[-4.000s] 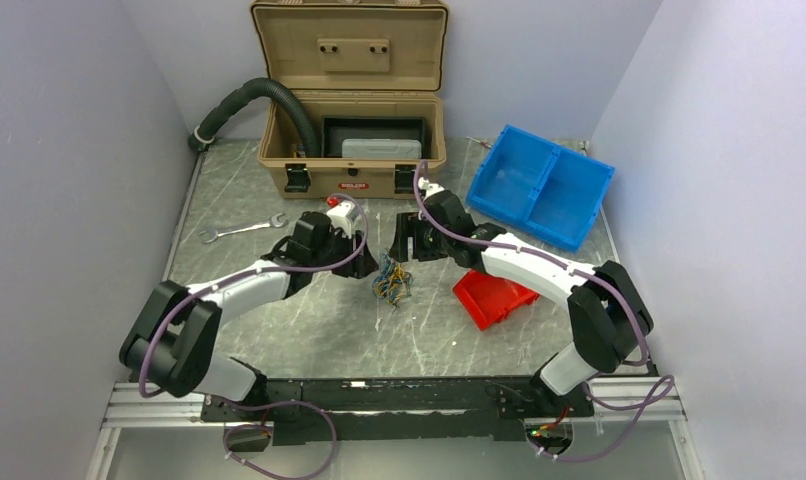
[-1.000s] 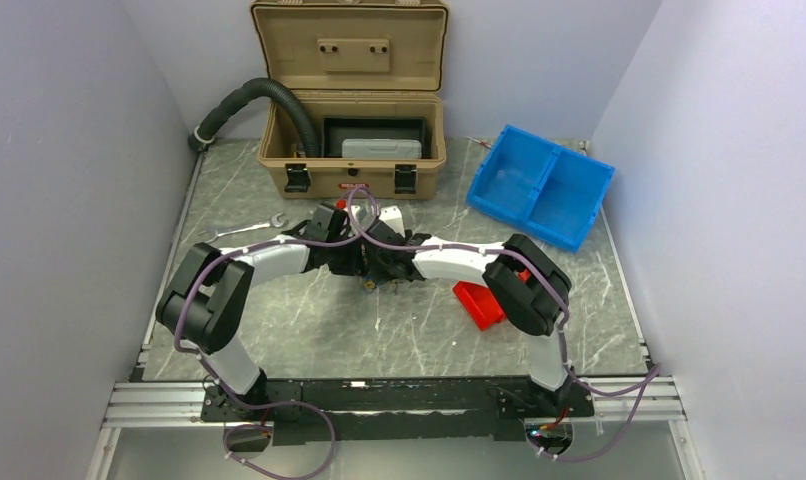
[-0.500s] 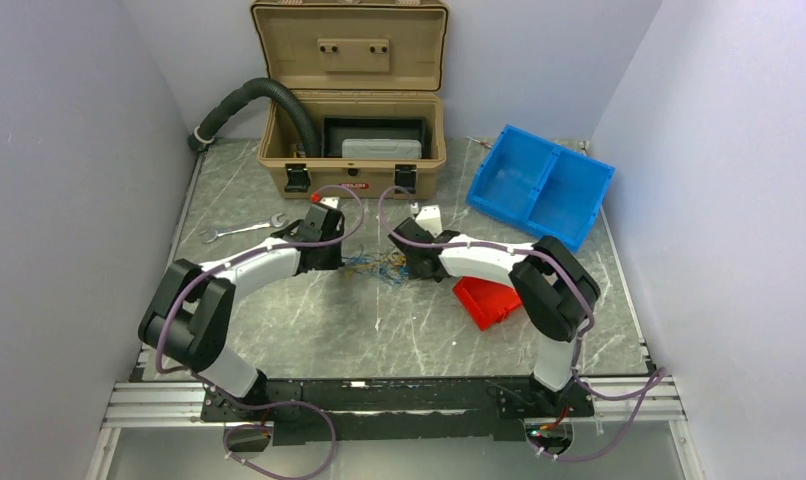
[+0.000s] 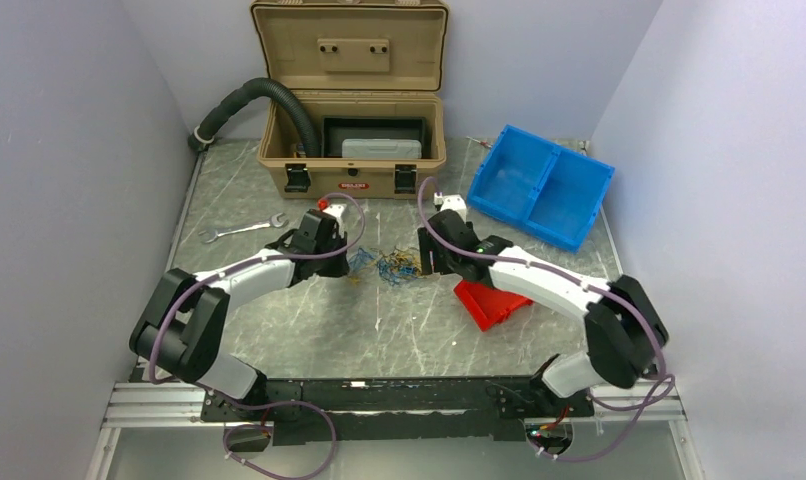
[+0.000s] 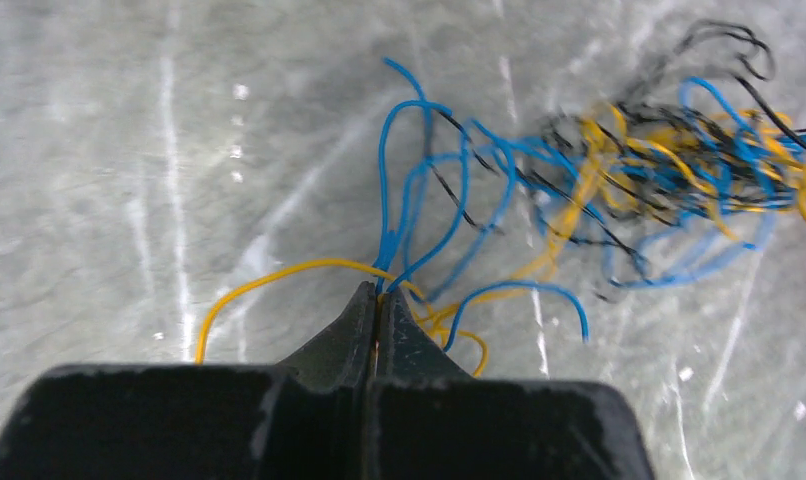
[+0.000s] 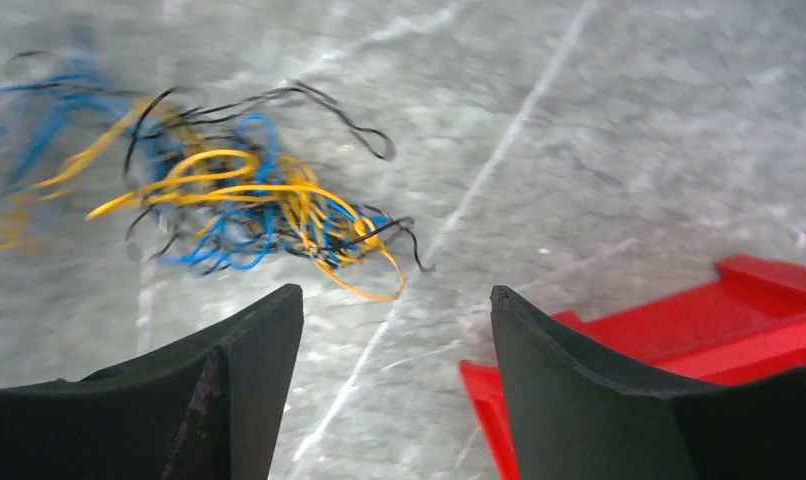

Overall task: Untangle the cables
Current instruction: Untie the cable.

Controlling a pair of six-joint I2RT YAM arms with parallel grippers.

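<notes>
Your left gripper (image 5: 377,300) has its jaws pressed flat together. Blue and yellow-orange strands come out right at the tip where they meet, so you have a pinch on a few wires at the edge of the cables (image 5: 629,170). In the left wrist view, one yellow-orange wire loops off to the left from that pinch. Several blue ones arch away toward the main knot, which lies farther out and to the right, with blue, yellow-orange and black mixed together. Its far end is blurred there.

Your right gripper (image 6: 394,300) stands wide, with only bare table (image 6: 579,150) between its fingers; it has hold of nothing. The tangle lies just beyond its left finger, apart from it, and one yellow-orange loop reaches closest to the gap. A corner of the red bin (image 6: 739,320) sits just beside the right finger, partly hidden behind it.

From above, the cables are spread in a loose strip on the marbled table between your two grippers, in front of the open tan toolbox (image 4: 329,178). The red bin lies under your right forearm, to the right of the wires. A blue bin (image 4: 541,187) with two compartments sits at the far right. A wrench (image 4: 241,230) lies beyond your left arm, and a black hose (image 4: 269,92) runs from the far-left corner into the toolbox.
</notes>
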